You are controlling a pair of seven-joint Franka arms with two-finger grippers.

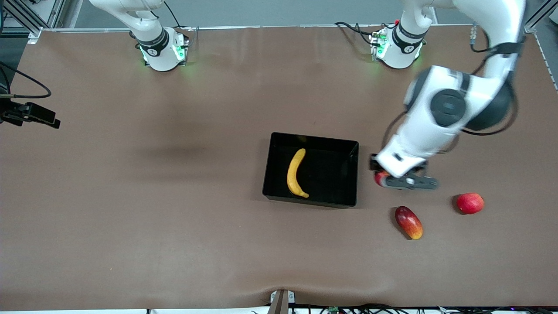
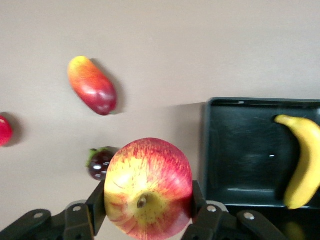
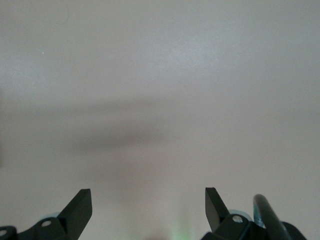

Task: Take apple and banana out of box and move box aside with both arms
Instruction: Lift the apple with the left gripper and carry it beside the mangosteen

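My left gripper (image 2: 148,202) is shut on the small red apple (image 2: 148,187) with yellowish patches, one finger on each side. In the front view the apple (image 1: 381,177) hangs over bare table just beside the black box (image 1: 354,174), on the side toward the left arm's end. The yellow banana (image 1: 296,173) lies inside the box (image 2: 235,150); the left wrist view shows this banana (image 2: 302,160) too. My right gripper (image 3: 148,200) is open with nothing between its fingers, above bare table. It is at the left edge of the front view.
An oblong red-yellow mango (image 1: 409,222) lies nearer the front camera than the held apple. A larger all-red round fruit (image 1: 470,203) sits toward the left arm's end. A small dark purple fruit (image 2: 100,162) rests on the table below the left gripper.
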